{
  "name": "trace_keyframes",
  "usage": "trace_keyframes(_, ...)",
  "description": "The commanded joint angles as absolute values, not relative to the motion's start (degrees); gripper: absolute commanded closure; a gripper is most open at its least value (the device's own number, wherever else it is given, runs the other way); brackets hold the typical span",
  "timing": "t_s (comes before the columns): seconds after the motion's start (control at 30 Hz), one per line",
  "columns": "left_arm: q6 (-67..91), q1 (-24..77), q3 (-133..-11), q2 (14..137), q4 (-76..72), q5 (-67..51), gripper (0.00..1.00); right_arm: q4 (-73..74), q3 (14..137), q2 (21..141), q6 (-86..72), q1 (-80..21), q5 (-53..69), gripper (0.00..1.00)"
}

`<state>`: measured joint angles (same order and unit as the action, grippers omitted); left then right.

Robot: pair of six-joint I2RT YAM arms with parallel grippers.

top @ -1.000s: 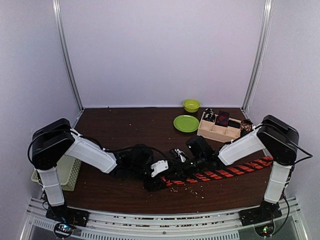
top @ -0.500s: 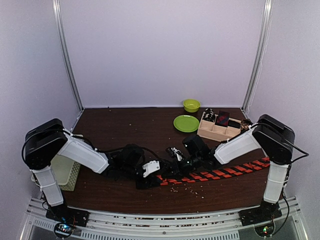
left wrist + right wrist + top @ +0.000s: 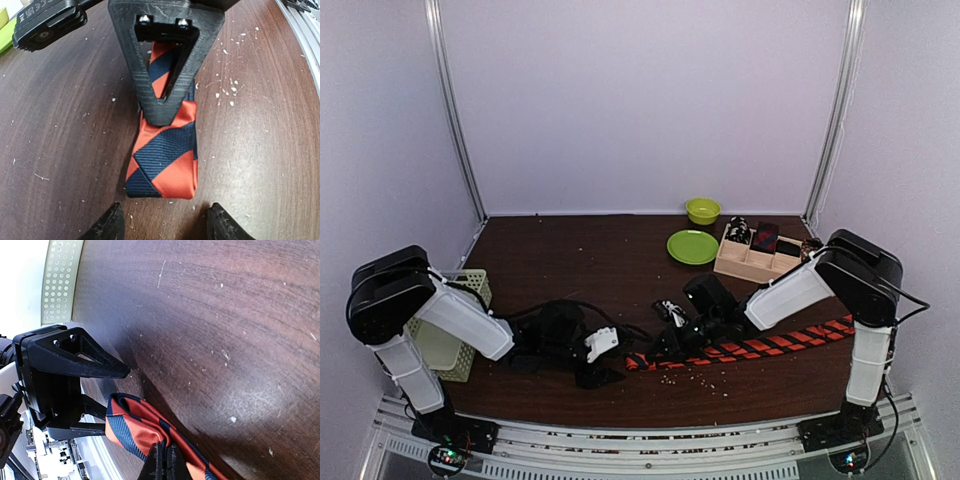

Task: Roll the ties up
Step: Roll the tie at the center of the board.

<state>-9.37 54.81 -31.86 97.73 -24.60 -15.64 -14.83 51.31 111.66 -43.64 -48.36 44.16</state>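
Note:
The orange-red tie (image 3: 760, 346) with dark diagonal stripes lies across the table's front right. Its left end is folded over into a short flat fold (image 3: 162, 165). My right gripper (image 3: 665, 345) is shut on that fold, its two fingers pinched together on the fabric (image 3: 164, 462) and pressing it to the table. My left gripper (image 3: 166, 225) stands open just short of the folded end, with nothing between its fingertips (image 3: 107, 226). In the top view it sits left of the tie's end (image 3: 605, 372). Several other rolled ties (image 3: 765, 237) rest in a wooden box.
The wooden compartment box (image 3: 740, 266) stands at the back right, with a green plate (image 3: 692, 246) and a green bowl (image 3: 702, 210) beside it. A pale green mesh basket (image 3: 450, 335) sits at the left edge. White crumbs dot the dark wooden table (image 3: 580, 260).
My left gripper has drawn back to the left, away from the tie's end. The right gripper has shifted a little left, dragging the tie's folded end with it.

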Motion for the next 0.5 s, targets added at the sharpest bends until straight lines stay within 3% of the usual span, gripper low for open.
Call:
trace_keyframes(0.0, -8.75, 54.49, -31.87, 97.40, -26.72, -14.28, 0.41, -13.01, 49.87, 112.65, -42.76, -48.43, 41.75, 1.00)
trace_keyframes(0.2, -9.52, 54.58, -37.31, 100.84, -23.06, -16.76, 0.40, -13.79, 49.87, 112.94, -43.45, -48.50, 41.90, 1.00)
trace_keyframes(0.47, -9.34, 54.58, -38.41, 100.83, -21.20, -19.58, 0.58, -13.90, 49.84, 113.02, -43.70, -48.44, 41.84, 1.00)
